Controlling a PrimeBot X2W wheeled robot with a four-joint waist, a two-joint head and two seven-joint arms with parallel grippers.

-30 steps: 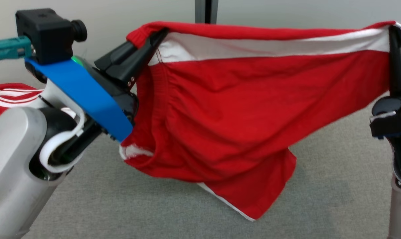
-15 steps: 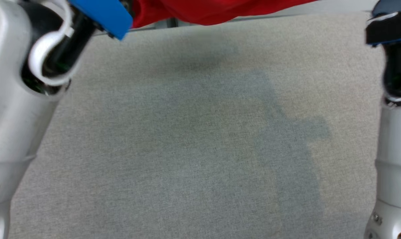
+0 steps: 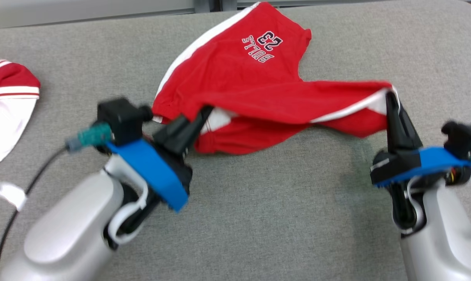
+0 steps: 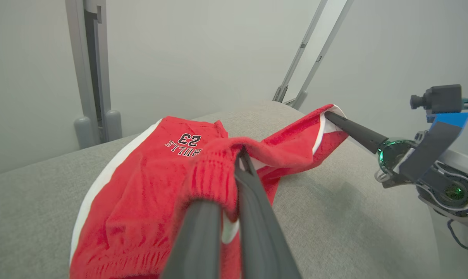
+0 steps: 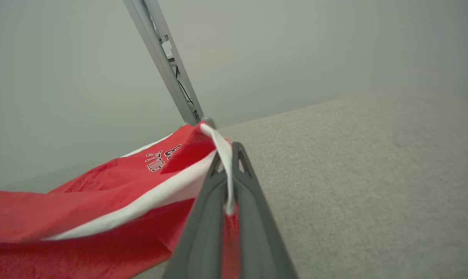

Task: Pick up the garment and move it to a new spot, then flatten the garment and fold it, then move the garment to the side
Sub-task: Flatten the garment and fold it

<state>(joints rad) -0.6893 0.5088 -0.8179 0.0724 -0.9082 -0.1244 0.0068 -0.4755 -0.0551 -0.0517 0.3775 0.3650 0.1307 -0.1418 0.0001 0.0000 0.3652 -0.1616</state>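
**A:** Where are the shorts, and what are you holding?

**B:** The red shorts (image 3: 251,74) sit toward the far middle of the grey table (image 3: 282,218). The far leg, with the printed number, lies flat. The near edge is lifted and slung between your arms. Your left gripper (image 3: 202,115) has its jaws pinched shut on the ribbed waistband. Your right gripper (image 3: 388,98) has its jaws closed on the white-striped edge at the right.

**A:** How will they handle?

**B:** I'd judge them a light, limp knit. They sag between the grips and will bunch wherever you slacken. Those two ends are good holds, and drawing them apart should lay the cloth smooth. Expect some drag on the fabric-covered table. The red-and-white garment (image 3: 9,89) at the left lies well apart.
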